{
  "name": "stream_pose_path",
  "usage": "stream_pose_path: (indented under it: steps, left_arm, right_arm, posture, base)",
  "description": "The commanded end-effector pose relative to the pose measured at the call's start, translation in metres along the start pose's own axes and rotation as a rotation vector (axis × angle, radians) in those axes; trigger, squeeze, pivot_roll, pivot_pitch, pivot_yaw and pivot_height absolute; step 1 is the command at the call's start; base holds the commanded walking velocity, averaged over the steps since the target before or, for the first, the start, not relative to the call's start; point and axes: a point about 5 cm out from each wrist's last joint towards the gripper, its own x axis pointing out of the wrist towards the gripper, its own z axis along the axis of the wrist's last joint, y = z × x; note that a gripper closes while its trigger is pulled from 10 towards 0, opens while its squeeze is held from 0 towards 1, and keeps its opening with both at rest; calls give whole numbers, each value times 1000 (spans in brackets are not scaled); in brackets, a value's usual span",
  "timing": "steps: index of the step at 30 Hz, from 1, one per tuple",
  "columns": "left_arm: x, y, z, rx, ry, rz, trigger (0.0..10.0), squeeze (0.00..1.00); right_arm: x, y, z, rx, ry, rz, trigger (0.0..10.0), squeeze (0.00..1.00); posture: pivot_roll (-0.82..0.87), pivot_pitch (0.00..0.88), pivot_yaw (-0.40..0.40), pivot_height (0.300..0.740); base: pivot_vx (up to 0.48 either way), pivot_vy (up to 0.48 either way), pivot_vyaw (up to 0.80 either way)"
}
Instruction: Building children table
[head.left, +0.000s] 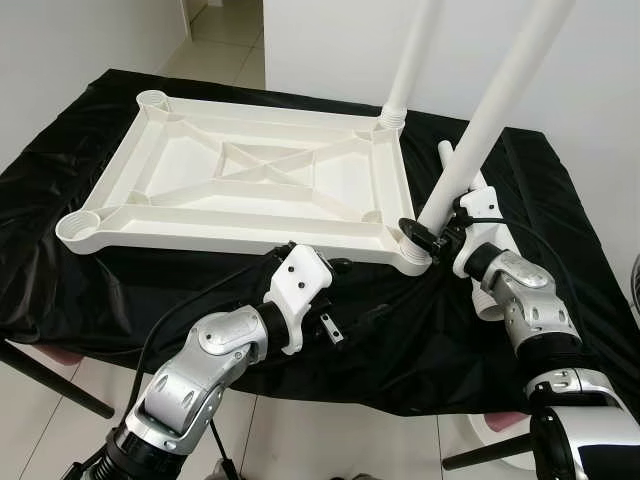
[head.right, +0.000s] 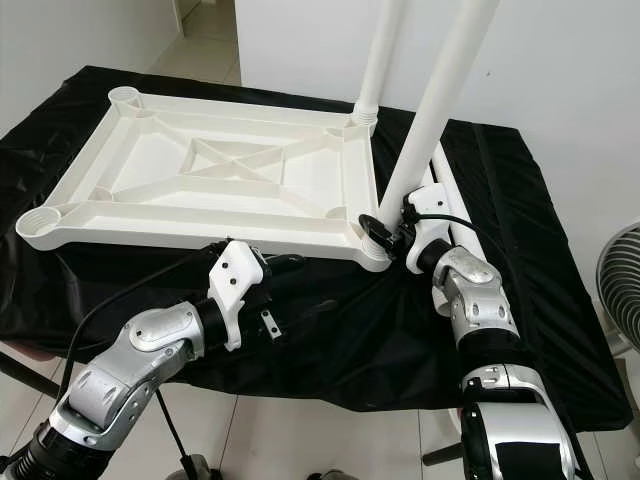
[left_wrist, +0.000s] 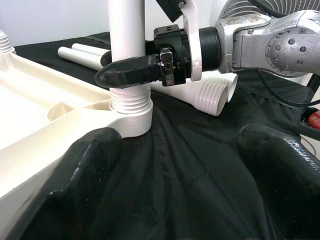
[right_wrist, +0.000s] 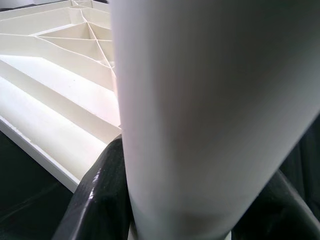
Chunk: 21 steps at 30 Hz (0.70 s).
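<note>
L pincer (head.left: 338, 290) sits released at the near edge of the white tabletop (head.left: 250, 180), which lies upside down on the black cloth (head.left: 400, 340) over the bench. R pincer (head.left: 428, 236) is clenched on a white leg (head.left: 480, 130) standing in the near-right corner socket, prob. partly threaded. Spare legs (left_wrist: 90, 54) lie beside it. Another leg (head.left: 410, 60) stands upright at far-right corner

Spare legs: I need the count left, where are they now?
Two spare legs lie on the black cloth at the robot's right, behind the right gripper and beside the tabletop.
</note>
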Motion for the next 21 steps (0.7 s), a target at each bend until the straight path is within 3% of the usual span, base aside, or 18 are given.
stream_pose_path:
  steps: [1, 11, 21]
  left_arm:
    - [1, -5, 0, 2, 11, -35, 10000, 0]
    - [2, -7, 0, -9, 8, -39, 10000, 0]
    - [2, -8, 0, -13, 9, -43, 10000, 0]
  right_arm:
    - [4, 11, -8, 59, 18, -18, 0, 0]
    - [24, 49, -8, 274, -41, -330, 0, 0]
    - [26, 56, -6, 283, -28, -523, 0, 0]
  posture:
    - [140, 104, -61, 740]
    - [126, 123, -55, 740]
    - [125, 128, -56, 740]
  base:
    - [0, 0, 0]
    - [0, 0, 0]
    - [0, 0, 0]
